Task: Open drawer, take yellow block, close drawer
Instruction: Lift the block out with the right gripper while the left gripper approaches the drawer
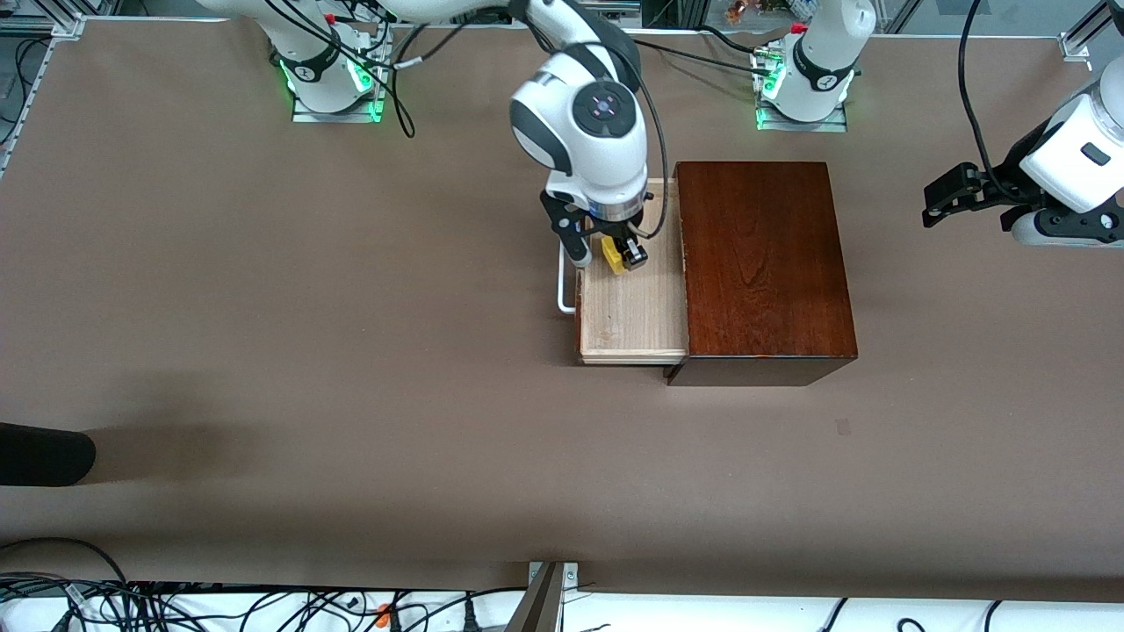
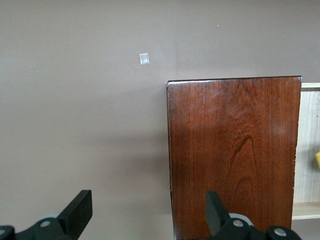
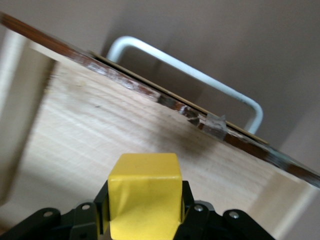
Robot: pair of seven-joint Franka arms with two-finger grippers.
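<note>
Block [image 3: 145, 192] pinched between the fingers of my right claw [image 1: 615, 254], which hangs over the pulled-out drawer [image 1: 634, 307]; the white handle [image 1: 565, 294] sits just past my fingertips. I judge the grip is for lifting it out. My left claw [image 1: 953, 197] waits spread over bare brown table [image 1: 263, 307], beside the dark box [image 1: 764, 263].

robot lab: bolted arm bases [image 1: 334, 83], loose cables [image 1: 176, 606], aluminium framing [image 1: 1084, 39].
</note>
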